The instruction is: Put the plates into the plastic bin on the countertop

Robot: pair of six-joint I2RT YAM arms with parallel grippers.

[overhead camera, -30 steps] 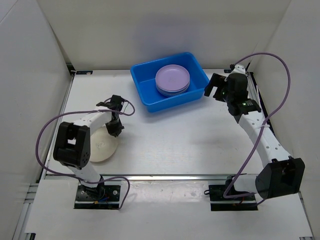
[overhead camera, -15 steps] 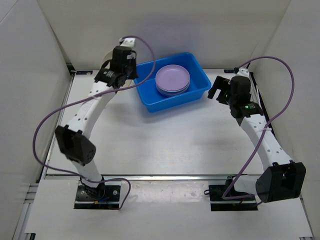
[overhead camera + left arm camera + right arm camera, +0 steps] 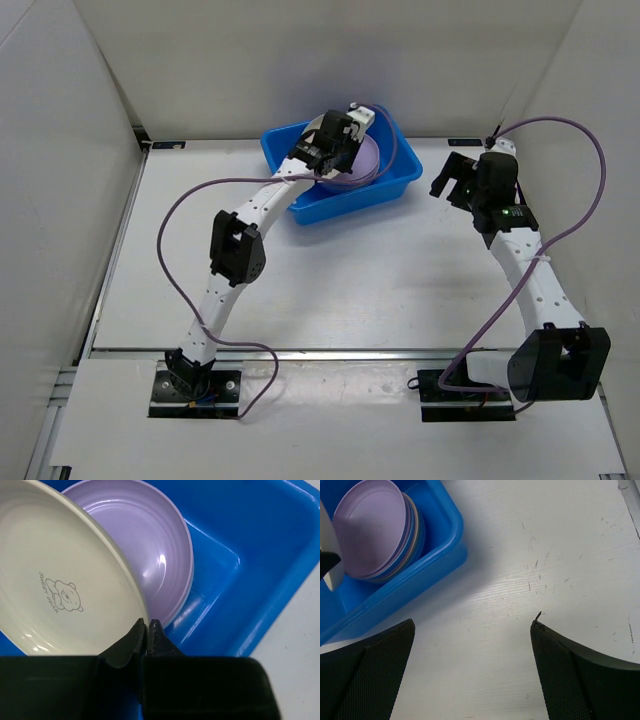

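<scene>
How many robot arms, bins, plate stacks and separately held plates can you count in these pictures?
Robot arms: 2, the left arm and the right arm
plastic bin: 1
stack of plates, purple on top: 1
cream plate, pinched in the left jaws: 1
Total: 5

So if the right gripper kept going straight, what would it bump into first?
Probably the bare white countertop: only that shows ahead of the open right gripper. The blue bin lies off to one side.
</scene>
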